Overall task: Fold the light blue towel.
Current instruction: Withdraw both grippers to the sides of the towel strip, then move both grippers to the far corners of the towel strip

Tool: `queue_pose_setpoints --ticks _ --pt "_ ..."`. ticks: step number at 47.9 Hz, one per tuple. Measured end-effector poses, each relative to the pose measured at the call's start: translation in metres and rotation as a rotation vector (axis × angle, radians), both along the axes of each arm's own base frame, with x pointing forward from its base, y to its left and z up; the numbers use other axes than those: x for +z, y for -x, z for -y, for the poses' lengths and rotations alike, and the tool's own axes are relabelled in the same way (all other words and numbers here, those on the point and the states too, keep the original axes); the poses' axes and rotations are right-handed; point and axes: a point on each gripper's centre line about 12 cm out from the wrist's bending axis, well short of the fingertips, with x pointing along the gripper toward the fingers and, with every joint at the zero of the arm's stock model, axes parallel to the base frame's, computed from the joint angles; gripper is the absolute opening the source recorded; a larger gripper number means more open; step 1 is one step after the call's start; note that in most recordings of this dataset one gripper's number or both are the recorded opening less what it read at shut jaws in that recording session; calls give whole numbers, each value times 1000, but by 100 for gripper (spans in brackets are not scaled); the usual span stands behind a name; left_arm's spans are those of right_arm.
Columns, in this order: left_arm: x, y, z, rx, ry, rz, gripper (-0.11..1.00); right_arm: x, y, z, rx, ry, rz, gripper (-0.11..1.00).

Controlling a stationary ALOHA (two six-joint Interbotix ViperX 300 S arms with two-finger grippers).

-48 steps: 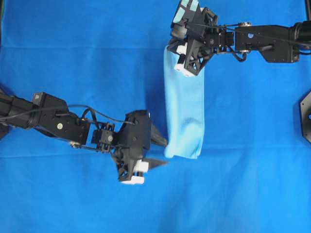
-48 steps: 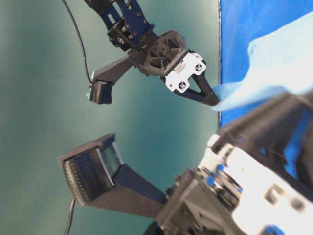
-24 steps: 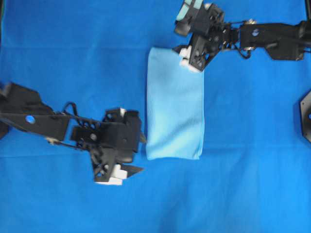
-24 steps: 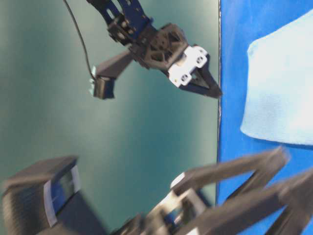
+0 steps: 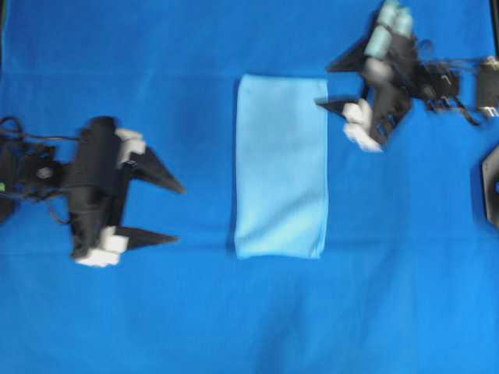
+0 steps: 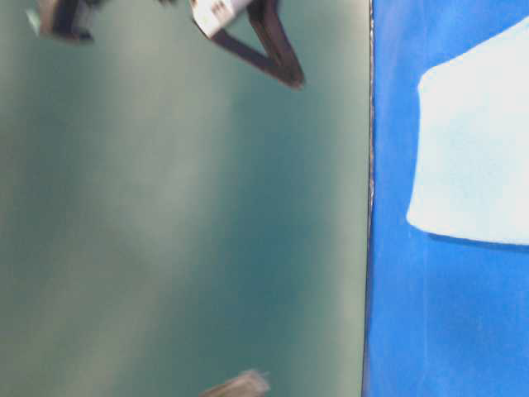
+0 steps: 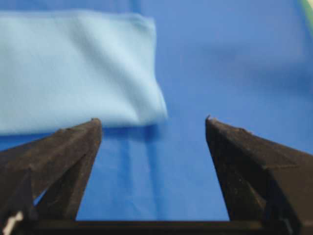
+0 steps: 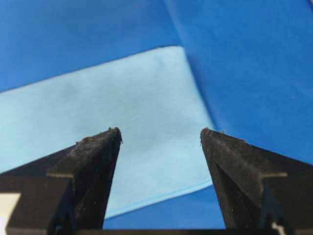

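Note:
The light blue towel [image 5: 281, 167] lies flat as a narrow folded rectangle in the middle of the table, its long side running near to far. It also shows in the table-level view as the towel [image 6: 475, 157]. My left gripper [image 5: 179, 213] is open and well to the left of it, holding nothing. In the left wrist view the towel [image 7: 73, 68] lies ahead of the open left gripper [image 7: 152, 120]. My right gripper [image 5: 323, 86] is open beside the towel's far right corner. In the right wrist view the towel [image 8: 122, 103] lies below the open right gripper [image 8: 160, 130].
A deep royal-blue table cloth [image 5: 249, 327] covers the whole table. A dark fixture [image 5: 491, 187] sits at the right edge. In the table-level view the table's edge [image 6: 369, 207] runs vertically, with one of the right gripper's fingers [image 6: 273, 54] blurred at the top.
Both grippers opened and let go of the towel. The left one drew back to the left, the right one to the right. The towel spread out flat as a folded rectangle.

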Motion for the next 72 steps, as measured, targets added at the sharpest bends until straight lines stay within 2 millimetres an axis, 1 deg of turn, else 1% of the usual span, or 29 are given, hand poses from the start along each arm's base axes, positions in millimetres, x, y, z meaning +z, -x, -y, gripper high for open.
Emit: queue_pose_setpoints --ticks 6,11,15,21,24,28,43,48,55,60,65,70,72 --pt "12 21 -17 36 -23 114 81 11 21 -16 26 -14 81 66" --pt "19 39 -27 58 -53 190 81 21 37 -21 30 -13 141 66" --pt "18 51 -35 85 -70 230 81 25 52 -25 33 -7 179 66" --pt "5 65 -48 138 -77 247 81 24 65 -29 45 -6 222 66" --pt "-2 68 -52 160 -75 246 81 21 69 -32 57 -14 240 66" --pt "-7 71 -55 174 -71 250 81 21 69 -34 71 -17 260 66" --pt "-5 70 -55 176 -71 273 81 17 67 -35 77 -29 258 66" --pt "-6 66 -57 179 -83 288 81 13 65 -27 41 -41 241 66" --pt "-15 48 -69 222 -100 271 81 2 57 -6 -38 -54 183 66" --pt "-26 30 -85 268 -108 215 81 -11 49 13 -96 -63 123 66" --pt "-38 7 -100 305 -110 149 81 -24 40 32 -145 -76 65 66" --pt "-53 -15 -116 337 -110 90 81 -37 27 46 -161 -84 9 66" --pt "-63 -23 -123 351 -108 58 81 -42 20 50 -159 -85 -10 66"
